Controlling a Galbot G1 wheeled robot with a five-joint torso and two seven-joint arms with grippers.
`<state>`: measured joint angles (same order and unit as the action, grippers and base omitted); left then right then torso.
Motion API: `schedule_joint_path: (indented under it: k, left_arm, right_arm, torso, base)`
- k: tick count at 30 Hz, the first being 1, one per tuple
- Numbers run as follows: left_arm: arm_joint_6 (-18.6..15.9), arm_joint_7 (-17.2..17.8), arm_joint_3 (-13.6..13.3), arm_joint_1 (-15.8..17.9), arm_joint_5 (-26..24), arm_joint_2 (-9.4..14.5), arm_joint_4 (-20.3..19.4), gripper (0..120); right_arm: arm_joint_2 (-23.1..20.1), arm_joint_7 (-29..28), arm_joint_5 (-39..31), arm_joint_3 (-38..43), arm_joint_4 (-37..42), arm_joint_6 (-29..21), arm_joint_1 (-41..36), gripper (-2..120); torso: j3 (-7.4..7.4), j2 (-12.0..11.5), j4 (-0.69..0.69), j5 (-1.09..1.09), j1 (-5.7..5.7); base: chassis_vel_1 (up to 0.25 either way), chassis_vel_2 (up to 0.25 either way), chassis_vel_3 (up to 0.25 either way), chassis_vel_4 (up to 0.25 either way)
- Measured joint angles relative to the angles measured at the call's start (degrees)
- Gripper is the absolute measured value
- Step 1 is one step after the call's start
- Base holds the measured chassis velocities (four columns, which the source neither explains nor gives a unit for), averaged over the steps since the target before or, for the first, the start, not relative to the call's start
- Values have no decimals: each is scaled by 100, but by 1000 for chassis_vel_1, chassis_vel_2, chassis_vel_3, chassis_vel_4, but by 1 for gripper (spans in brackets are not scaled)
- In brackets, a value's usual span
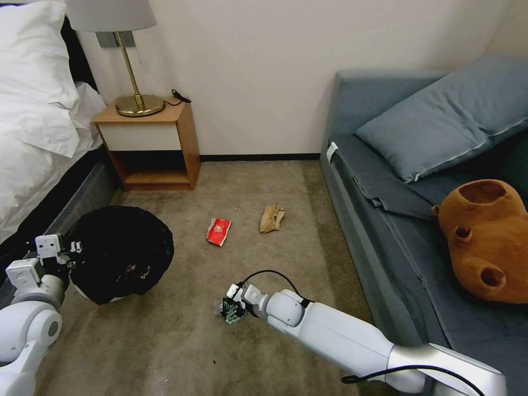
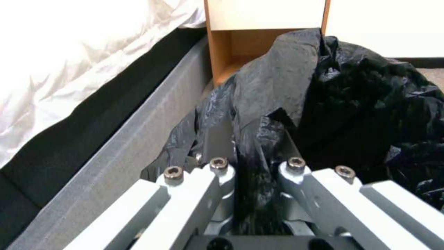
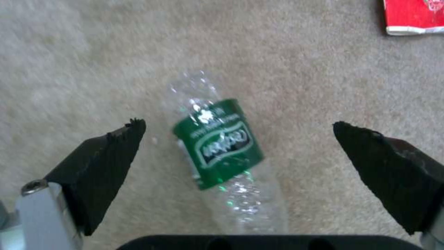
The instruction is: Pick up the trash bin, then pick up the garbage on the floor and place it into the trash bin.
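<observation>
While fingers spread, bottle (image 3: 222, 152) lies between right gripper (image 3: 236, 128) tips.

Glossy crinkled black plastic lines the trash bin (image 1: 118, 253); clear plastic bottle (image 3: 222, 152) on rough carpet (image 1: 181, 330).

A wooden nightstand (image 1: 148, 146) is set against the wall, between a bed with white bedding (image 1: 33, 110) and a grey sofa (image 1: 385, 220). A brass lamp (image 1: 135, 82) is placed on the nightstand. A blue-grey cushion (image 1: 451, 115) and a brown plush bear (image 1: 487, 239) are laid on the sofa. The floor is covered with tan carpet (image 1: 181, 341).
</observation>
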<state>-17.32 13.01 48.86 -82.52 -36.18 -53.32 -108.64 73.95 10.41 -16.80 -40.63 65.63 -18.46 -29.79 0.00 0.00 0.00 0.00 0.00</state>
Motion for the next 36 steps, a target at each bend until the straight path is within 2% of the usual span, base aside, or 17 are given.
schedule_joint_path:
  k: [9,14,19,33,36]
  left_arm:
    - [14,-40,19,-74,9,-104,-48,6]
    - [-16,-143,63,-61,3,-35,-2,6]
    - [-42,-253,241,-136,-10,97,163,6]
    - [73,-375,505,-336,19,72,306,6]
    - [81,-381,513,-346,19,60,308,6]
  right_arm:
    - [114,222,561,76,-587,124,68,100]
    - [179,309,718,115,-738,171,36,100]
    - [330,402,870,171,-1039,313,41,100]
    - [665,561,1093,181,-1736,661,63,100]
    - [710,565,1101,190,-1810,690,63,94]
  torso:
    - [0,0,-1,0,0]
    - [0,0,-1,0,0]
    - [0,0,0,0,0]
    - [0,0,-1,-1,0]
    - [0,0,0,-1,0]
  base:
    - [0,0,0,0]
    - [0,0,0,0]
    - [0,0,0,0]
    - [0,0,0,0]
    - [0,0,0,0]
